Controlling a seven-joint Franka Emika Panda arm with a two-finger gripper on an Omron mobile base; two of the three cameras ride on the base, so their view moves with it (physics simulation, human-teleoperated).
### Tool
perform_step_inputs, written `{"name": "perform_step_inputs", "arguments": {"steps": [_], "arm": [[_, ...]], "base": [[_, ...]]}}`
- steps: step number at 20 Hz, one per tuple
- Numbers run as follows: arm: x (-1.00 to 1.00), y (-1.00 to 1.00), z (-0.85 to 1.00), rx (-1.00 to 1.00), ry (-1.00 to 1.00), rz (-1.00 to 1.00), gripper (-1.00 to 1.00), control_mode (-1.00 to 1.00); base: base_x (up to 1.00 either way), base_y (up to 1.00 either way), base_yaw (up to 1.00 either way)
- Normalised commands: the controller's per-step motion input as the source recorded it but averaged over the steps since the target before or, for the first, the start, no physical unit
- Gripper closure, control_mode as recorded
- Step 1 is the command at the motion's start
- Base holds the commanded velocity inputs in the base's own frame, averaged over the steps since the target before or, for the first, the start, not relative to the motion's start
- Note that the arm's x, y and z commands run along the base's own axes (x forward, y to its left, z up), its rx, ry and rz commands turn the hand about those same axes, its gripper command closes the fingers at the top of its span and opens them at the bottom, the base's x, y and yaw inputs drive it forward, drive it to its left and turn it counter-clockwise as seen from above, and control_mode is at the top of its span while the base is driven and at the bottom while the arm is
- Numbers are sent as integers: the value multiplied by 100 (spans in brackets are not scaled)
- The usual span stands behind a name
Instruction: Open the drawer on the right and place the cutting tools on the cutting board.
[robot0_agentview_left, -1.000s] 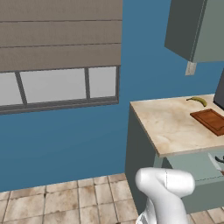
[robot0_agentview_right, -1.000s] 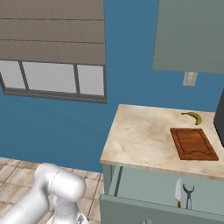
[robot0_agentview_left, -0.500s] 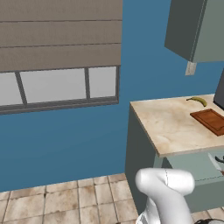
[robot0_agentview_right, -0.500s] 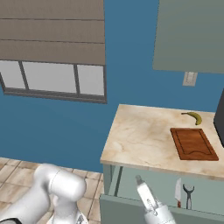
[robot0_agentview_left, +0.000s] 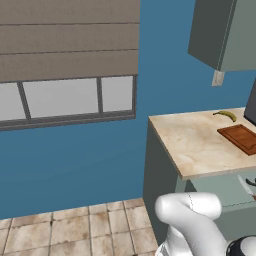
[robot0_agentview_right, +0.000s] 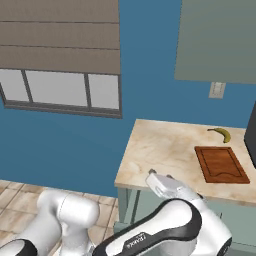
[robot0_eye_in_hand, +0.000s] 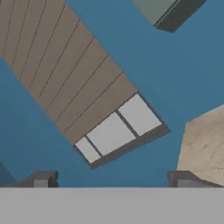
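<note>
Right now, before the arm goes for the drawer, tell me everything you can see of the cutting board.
The cutting board is a flat rectangular reddish-brown board, wooden by its look, with a darker groove running inside its edge. It lies flat on the beige marbled countertop, toward the right end, bare on top. The banana lies just behind it, apart from it. In the left base view the frame edge cuts the board off.

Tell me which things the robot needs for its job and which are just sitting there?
Needed:
- flat reddish-brown wooden cutting board on the beige counter
- open drawer under the counter
- cutting tool in that drawer, only partly seen
- the robot's gripper, fingers apart, nothing between them

Just there:
- yellow curved banana behind the board
- window with brown blind
</note>
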Motion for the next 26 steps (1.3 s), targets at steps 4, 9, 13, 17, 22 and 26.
{"name": "perform_step_inputs", "arguments": {"steps": [4, 9, 13, 17, 22, 26], "arm": [[55, 0, -62, -49, 10, -28, -100, -100], [67, -13, -52, -39, 26, -37, -100, -100], [47, -41, -45, -31, 43, -45, -100, -100], [25, -67, -63, -27, 48, -50, -100, -100], [18, -93, -73, -19, 54, -50, -100, -100], [4, -92, -65, -12, 57, -43, -100, -100]], "base": [[0, 0, 0], [0, 0, 0], [0, 0, 0], [0, 0, 0], [0, 0, 0], [0, 0, 0]]}}
